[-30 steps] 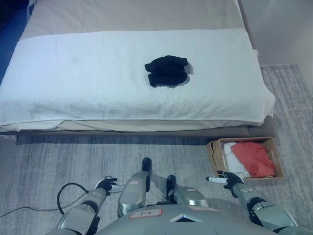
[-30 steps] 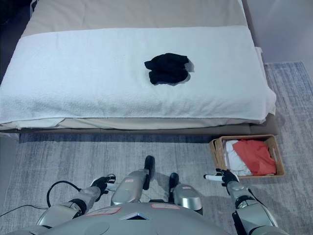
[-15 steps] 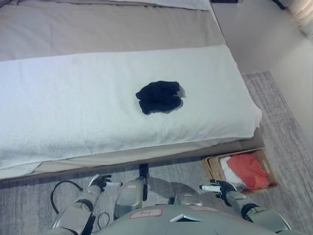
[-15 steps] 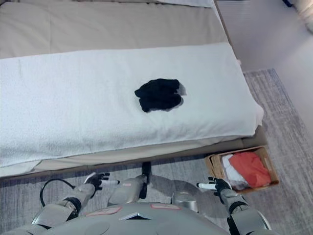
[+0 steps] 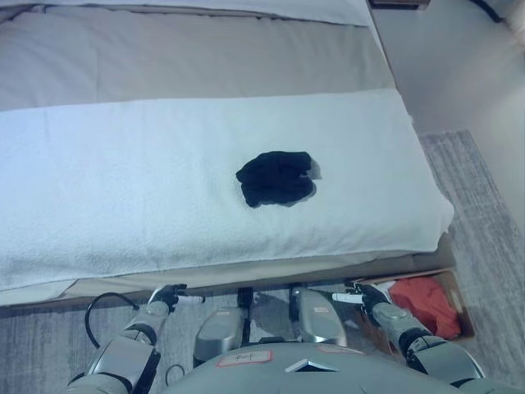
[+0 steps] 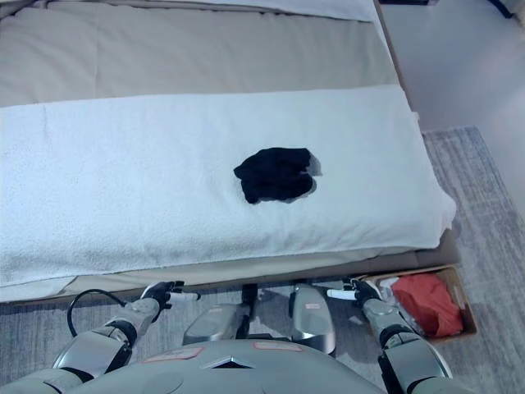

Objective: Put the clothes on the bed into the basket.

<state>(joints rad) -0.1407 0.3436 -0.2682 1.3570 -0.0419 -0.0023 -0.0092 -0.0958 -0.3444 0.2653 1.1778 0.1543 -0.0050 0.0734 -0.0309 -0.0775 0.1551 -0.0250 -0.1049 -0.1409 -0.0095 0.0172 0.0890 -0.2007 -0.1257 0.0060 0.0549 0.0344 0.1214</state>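
Evidently nothing is held yet: both the left hand (image 6: 161,293) and right hand (image 6: 359,292) hang low with relaxed fingers, so next comes reaching for the black garment (image 6: 276,174) mid-bed (image 6: 123,189), basket (image 6: 461,291) at right.

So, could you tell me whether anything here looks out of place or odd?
Only the black garment, lying crumpled alone on the white blanket. The basket on the floor already holds red and white clothes. Nothing looks spilled or damaged.

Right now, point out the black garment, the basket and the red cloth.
black garment (image 5: 276,177), left eye view, middle of the bundle
basket (image 6: 469,305), right eye view, right rim
red cloth (image 6: 428,300), right eye view, centre of the fabric
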